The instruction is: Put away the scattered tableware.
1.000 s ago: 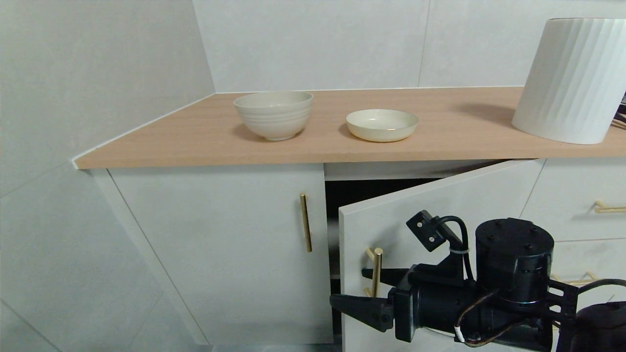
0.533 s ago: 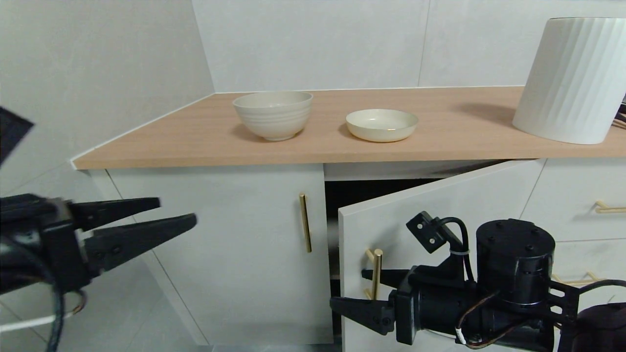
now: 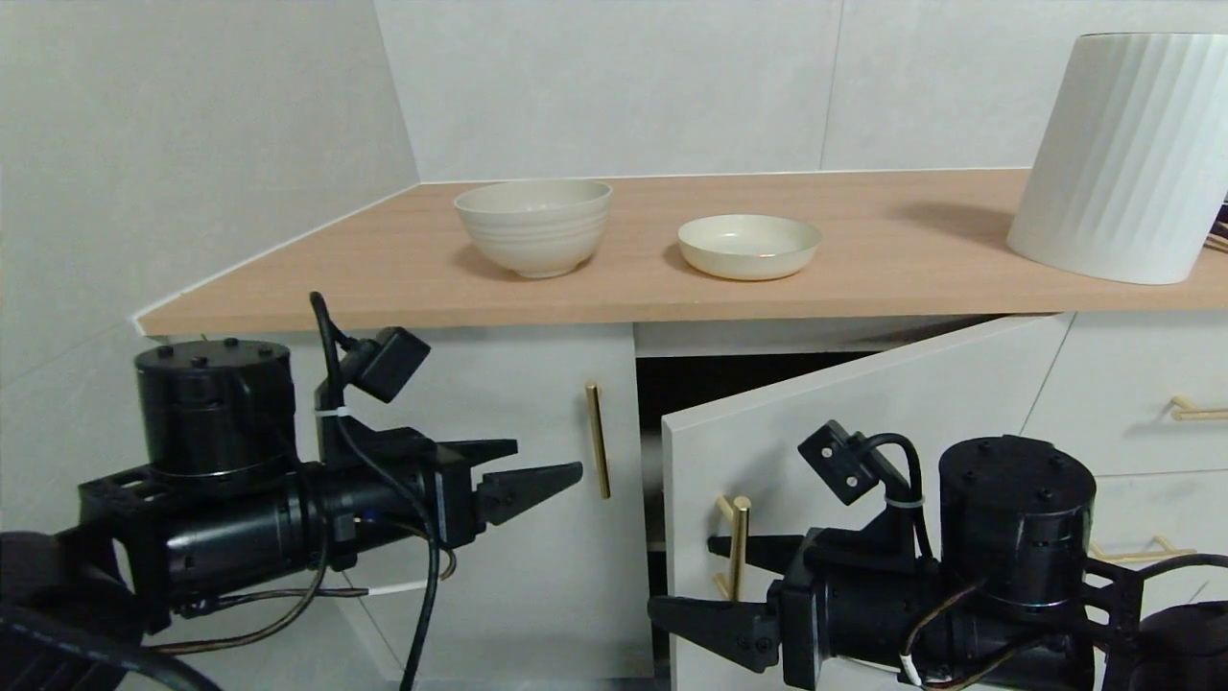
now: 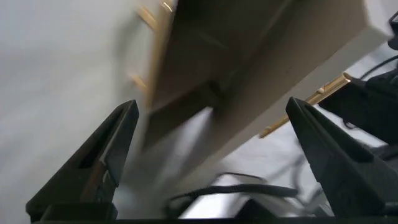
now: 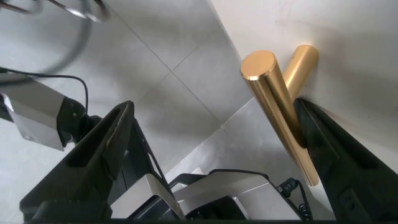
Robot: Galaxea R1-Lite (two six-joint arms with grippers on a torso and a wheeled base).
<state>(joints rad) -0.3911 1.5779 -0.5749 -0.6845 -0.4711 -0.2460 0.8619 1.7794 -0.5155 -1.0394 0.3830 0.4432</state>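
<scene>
Bowl (image 3: 533, 226) and dish (image 3: 749, 246) sit apart toward the desk's (image 3: 384, 278) left end, not yet stowed. Right jaws, spread, straddle the ajar door's (image 3: 863, 403) handle (image 3: 737, 537), probably to swing it wider. Left jaws hang spread and empty before the shut door (image 3: 537, 576).

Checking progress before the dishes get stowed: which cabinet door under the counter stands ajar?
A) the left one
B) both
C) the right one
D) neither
C: the right door swings outward from a dark gap, its gold handle between the fingers of the open right pincer; the left door sits flush.
</scene>
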